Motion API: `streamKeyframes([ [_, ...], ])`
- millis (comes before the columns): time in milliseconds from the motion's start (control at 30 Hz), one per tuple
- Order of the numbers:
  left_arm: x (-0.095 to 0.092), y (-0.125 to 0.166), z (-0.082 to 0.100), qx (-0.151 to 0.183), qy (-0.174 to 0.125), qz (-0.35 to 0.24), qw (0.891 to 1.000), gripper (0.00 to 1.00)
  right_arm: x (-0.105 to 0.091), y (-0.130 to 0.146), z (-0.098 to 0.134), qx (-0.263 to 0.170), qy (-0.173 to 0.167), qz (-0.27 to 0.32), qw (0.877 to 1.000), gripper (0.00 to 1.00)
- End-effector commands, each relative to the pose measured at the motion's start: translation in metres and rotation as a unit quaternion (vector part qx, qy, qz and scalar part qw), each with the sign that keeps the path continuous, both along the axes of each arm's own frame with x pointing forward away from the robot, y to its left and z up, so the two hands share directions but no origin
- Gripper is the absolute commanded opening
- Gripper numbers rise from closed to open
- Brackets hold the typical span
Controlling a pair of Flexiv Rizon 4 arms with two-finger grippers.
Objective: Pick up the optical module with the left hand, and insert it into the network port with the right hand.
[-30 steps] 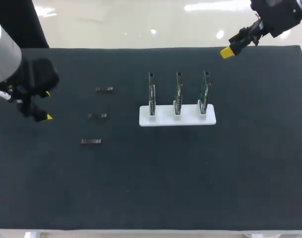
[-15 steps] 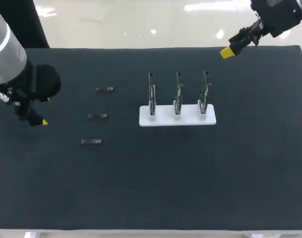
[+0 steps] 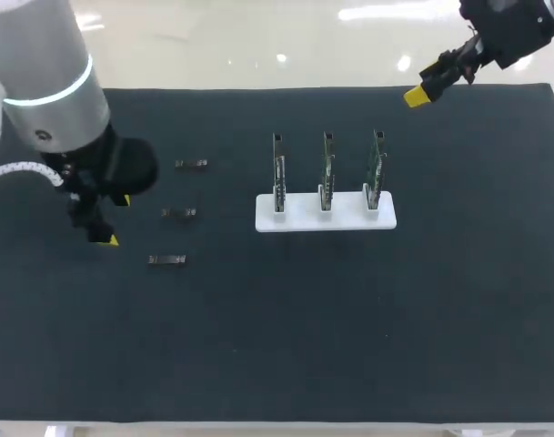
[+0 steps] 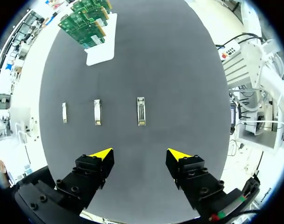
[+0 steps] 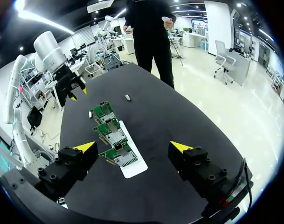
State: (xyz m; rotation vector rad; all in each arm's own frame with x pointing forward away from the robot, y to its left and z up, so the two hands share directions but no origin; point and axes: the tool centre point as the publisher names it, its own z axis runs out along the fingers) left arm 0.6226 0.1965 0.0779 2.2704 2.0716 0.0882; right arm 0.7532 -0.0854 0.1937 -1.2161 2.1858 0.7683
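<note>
The ports on the boards [image 4: 84,18] cannot be made out. In the head view the left gripper [image 4: 141,154] is partly hidden by its own arm. Its jaws are spread wide and nothing is held or touched. One module [image 4: 141,111] lies ahead of the gap, apart from the fingers, and two more modules [image 4: 97,112] are lined up beside it. The right gripper [image 5: 133,147] is likewise spread wide and empty, with the stand [image 5: 132,170] seen between its fingers, below them.
</note>
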Motion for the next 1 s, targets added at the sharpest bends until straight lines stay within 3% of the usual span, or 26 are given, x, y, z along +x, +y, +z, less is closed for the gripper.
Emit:
streamKeyframes([
  [33,0.010,-0.004,-0.007,0.002,0.032,0.001,0.999,1.00,-0.001,0.000,0.000,0.000,0.000,-0.001,1.000,1.00],
  [100,0.010,-0.007,-0.015,0.006,0.023,0.002,1.000,1.00,-0.001,0.000,0.000,0.000,0.000,-0.001,1.000,1.00],
  [633,0.010,-0.007,-0.015,0.006,0.023,0.002,1.000,1.00,-0.001,0.000,0.000,0.000,0.000,-0.001,1.000,1.00],
  [700,0.001,-0.007,-0.013,-0.041,0.029,-0.007,0.999,1.00,-0.001,0.000,0.000,0.000,0.000,-0.001,1.000,1.00],
  [800,-0.003,-0.003,-0.010,-0.062,0.062,-0.023,0.996,1.00,-0.001,0.000,0.000,0.000,0.000,-0.001,1.000,1.00],
  [1000,0.002,0.001,-0.018,-0.091,0.072,-0.015,0.993,1.00,-0.001,0.000,0.000,0.000,0.000,-0.001,1.000,1.00],
])
